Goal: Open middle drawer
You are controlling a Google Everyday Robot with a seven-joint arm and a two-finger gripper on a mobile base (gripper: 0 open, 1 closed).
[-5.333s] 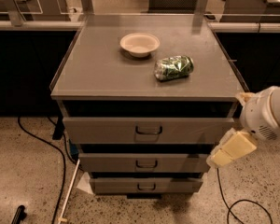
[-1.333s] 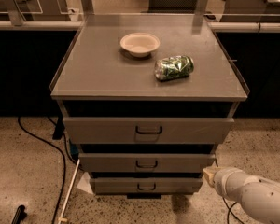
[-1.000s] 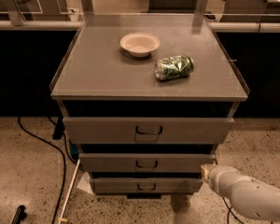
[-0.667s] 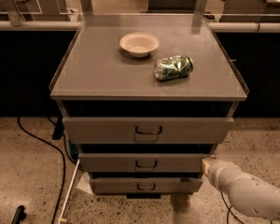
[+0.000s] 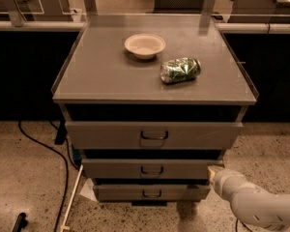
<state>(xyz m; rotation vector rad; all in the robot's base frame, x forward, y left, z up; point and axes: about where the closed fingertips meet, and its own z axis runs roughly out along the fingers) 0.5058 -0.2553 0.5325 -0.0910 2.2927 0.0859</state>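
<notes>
The grey cabinet has three drawers stacked in its front. The middle drawer (image 5: 152, 168) is a mid-sized grey panel with a small dark pull handle (image 5: 152, 170) at its centre. It sits about level with the other fronts. My gripper (image 5: 213, 172) comes in from the lower right on a white arm. Its tip is at the right end of the middle drawer's front, well right of the handle. Whether it touches the panel cannot be told.
The top drawer (image 5: 153, 135) is the tallest front, the bottom drawer (image 5: 151, 193) the narrowest. On the cabinet top (image 5: 101, 76) are a white bowl (image 5: 144, 45) and a green crumpled can (image 5: 180, 70) lying on its side. A black cable (image 5: 58, 153) and a white stick (image 5: 72, 197) lie on the floor at left.
My arm swung from the right side of the cabinet down to the lower right. Over the last second the gripper crept up and left to the middle drawer's right end.
</notes>
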